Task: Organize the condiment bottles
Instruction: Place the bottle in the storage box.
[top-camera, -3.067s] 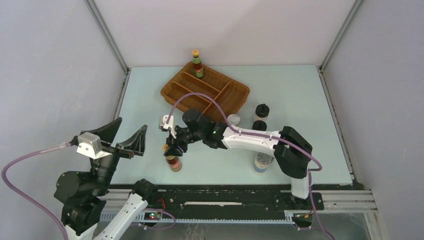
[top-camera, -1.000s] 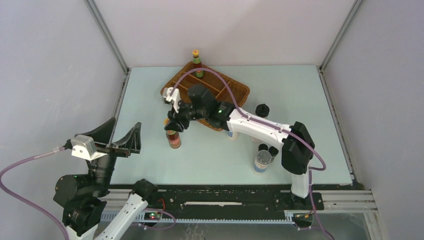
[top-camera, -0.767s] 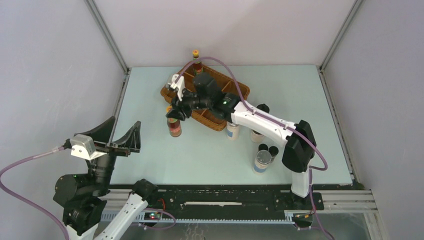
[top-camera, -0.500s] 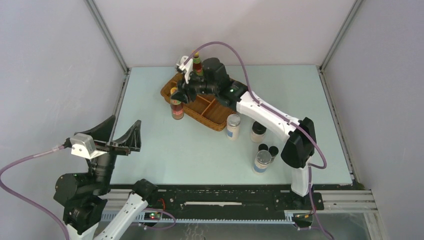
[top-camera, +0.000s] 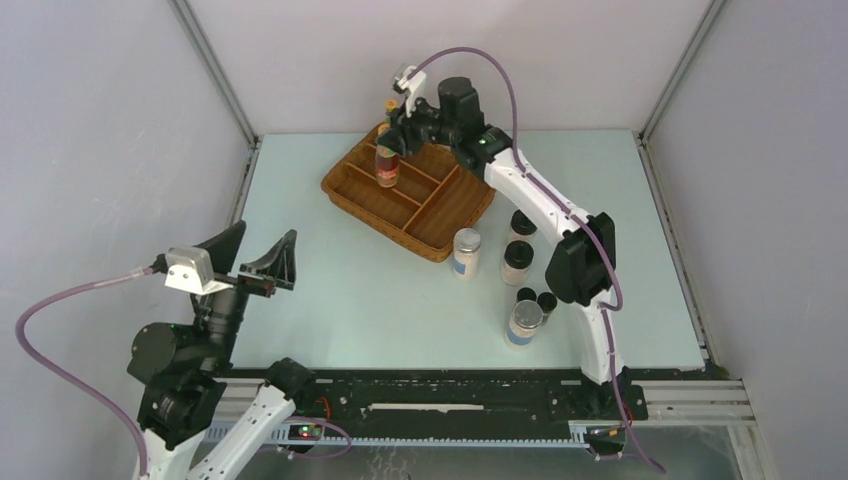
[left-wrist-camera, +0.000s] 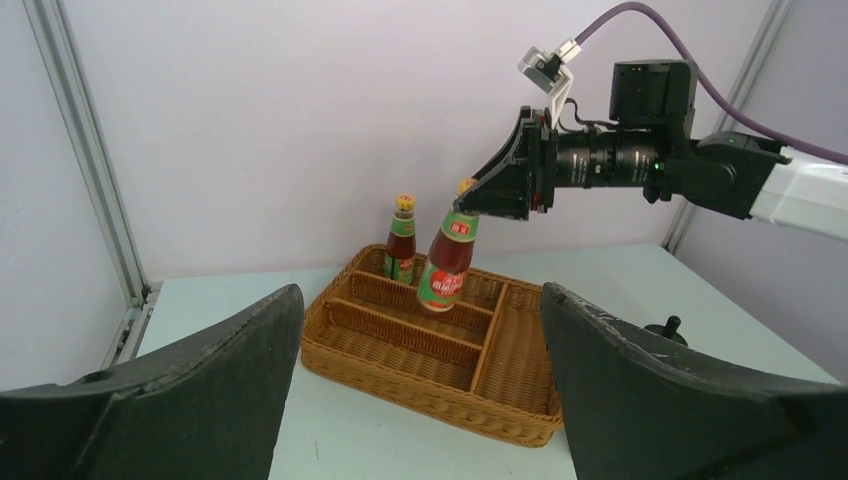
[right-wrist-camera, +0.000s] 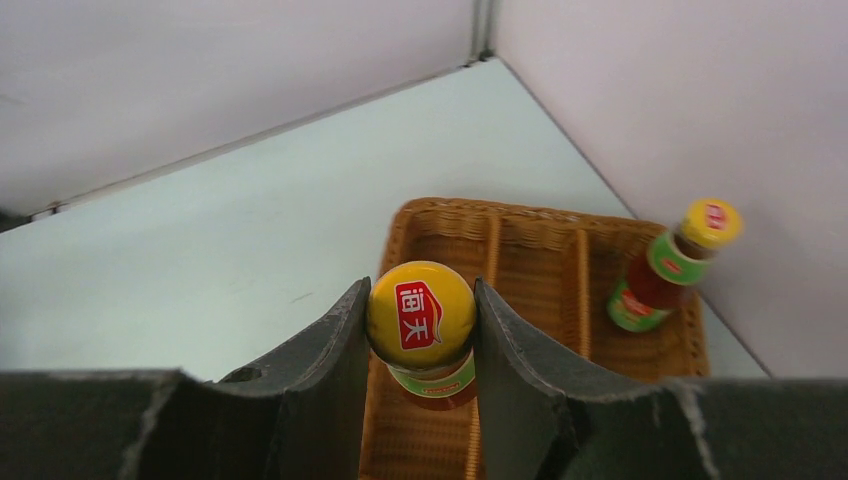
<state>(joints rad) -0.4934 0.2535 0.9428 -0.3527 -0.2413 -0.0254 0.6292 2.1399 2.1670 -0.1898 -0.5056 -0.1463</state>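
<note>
Right hand (top-camera: 392, 138), reaching over the far end of the bench (top-camera: 330, 290), pinches the yellow cap of a red-brown sauce bottle (left-wrist-camera: 445, 265) between its two fingers. In the right wrist view the cap fills the gap between the pads. The bottle hangs tilted, its base low over the long compartments of the wicker tray (top-camera: 345, 192). Whether the base touches the tray cannot be told.

A second sauce bottle (left-wrist-camera: 400, 245) of the same kind stands upright in the tray's far corner compartment, just beside the held one but apart from it.

Left hand (top-camera: 250, 262) hovers above the near left part of the bench, fingers spread wide and holding nothing.

On the bench, to the right of the tray:
- a silver-lidded jar (top-camera: 466, 250) stands just beside the tray's near corner
- a black-capped shaker (top-camera: 522, 225) and a second shaker (top-camera: 516, 262) stand close together
- two dark vials (top-camera: 537, 298) stand side by side, nearer the arm bases
- a second silver-lidded jar (top-camera: 525, 322) stands just in front of the vials
</note>
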